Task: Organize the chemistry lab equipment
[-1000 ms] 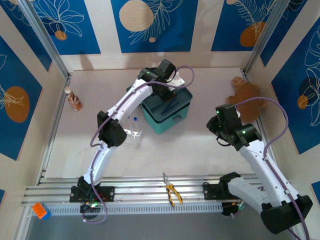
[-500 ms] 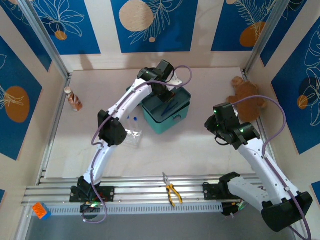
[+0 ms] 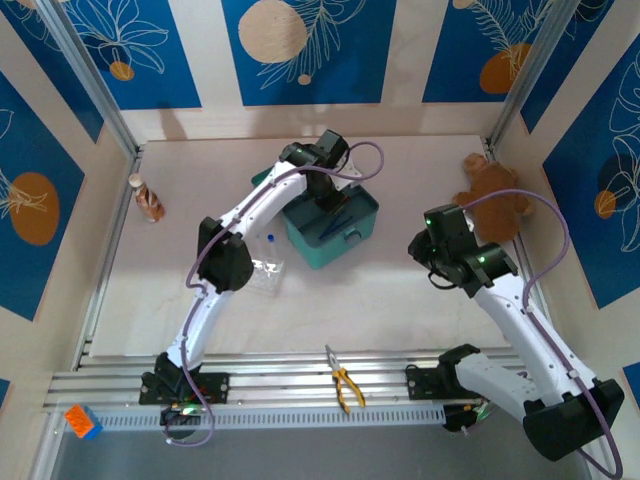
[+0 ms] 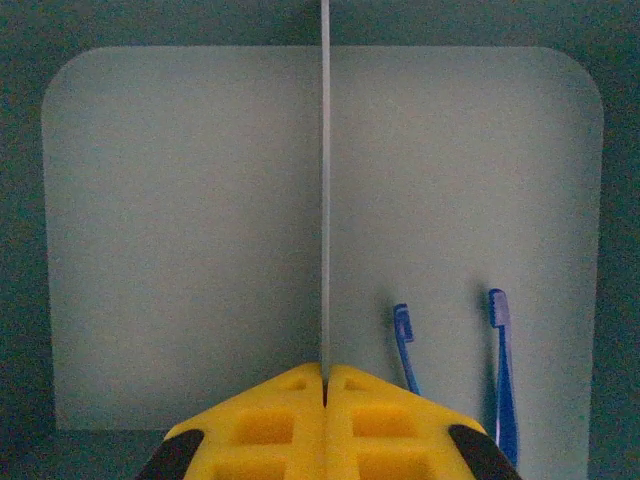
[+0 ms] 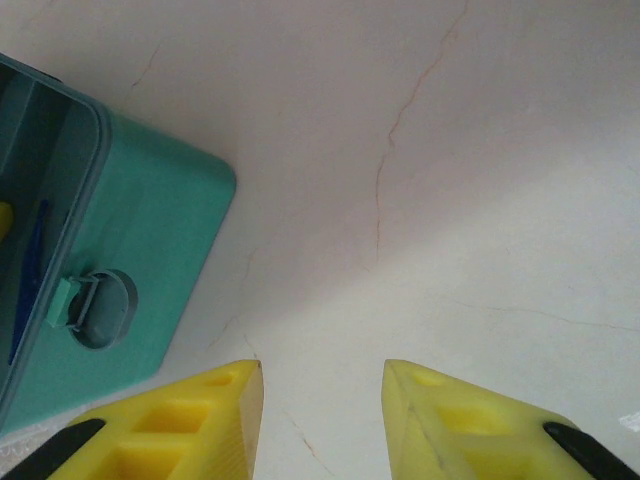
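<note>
My left gripper (image 4: 324,368) is shut on a thin pale rod (image 4: 324,190) that runs straight out from the pinched fingertips, low inside the teal bin (image 4: 180,230). Two slim blue sticks (image 4: 403,345) lie on the bin floor to the right of the jaws. In the top view the left gripper (image 3: 335,205) reaches down into the bin (image 3: 310,245). A clear plastic tube rack (image 3: 265,275) with a blue-capped test tube (image 3: 270,240) stands left of the bin. My right gripper (image 5: 322,375) is open and holds nothing, hanging over bare table right of the bin (image 5: 150,230).
A brown plush toy (image 3: 495,190) lies at the right wall. Yellow-handled pliers (image 3: 343,385) rest on the front rails. A small brown bottle (image 3: 150,200) stands at the left edge. The bin's latch (image 5: 95,305) faces my right gripper.
The left gripper has sunk deeper over the bin. The right arm has eased slightly left, toward the bin.
</note>
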Robot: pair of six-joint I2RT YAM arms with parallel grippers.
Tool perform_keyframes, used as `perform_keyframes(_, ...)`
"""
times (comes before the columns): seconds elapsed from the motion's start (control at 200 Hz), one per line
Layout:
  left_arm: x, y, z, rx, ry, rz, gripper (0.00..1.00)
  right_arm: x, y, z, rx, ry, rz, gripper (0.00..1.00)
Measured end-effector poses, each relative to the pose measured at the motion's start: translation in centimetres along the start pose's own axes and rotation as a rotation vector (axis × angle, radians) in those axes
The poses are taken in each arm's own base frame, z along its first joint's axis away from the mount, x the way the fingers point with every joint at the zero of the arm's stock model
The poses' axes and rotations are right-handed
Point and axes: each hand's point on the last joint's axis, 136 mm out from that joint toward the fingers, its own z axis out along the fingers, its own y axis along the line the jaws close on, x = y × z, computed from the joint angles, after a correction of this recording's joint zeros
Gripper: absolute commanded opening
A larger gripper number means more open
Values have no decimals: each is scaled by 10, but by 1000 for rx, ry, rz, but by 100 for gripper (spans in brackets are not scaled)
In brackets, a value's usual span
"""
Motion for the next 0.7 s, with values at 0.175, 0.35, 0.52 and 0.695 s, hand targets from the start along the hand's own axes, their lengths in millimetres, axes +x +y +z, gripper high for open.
perform_keyframes(0.175, 4, -2, -2, -2, 1, -51, 0, 3, 8, 11, 0, 21, -15, 38)
perform_keyframes(0.35, 6, -7, -3, 1, 6, -113, 11, 16, 26, 23, -22, 61, -46, 39)
perform_keyframes(0.52, 9, -13, -6, 6, 16, -132, 44, 25, 38, 31, -37, 85, -73, 42)
perform_keyframes(0.695, 9, -12, -13, 2, 13, -130, 57, 32, 52, 39, -53, 102, -90, 44)
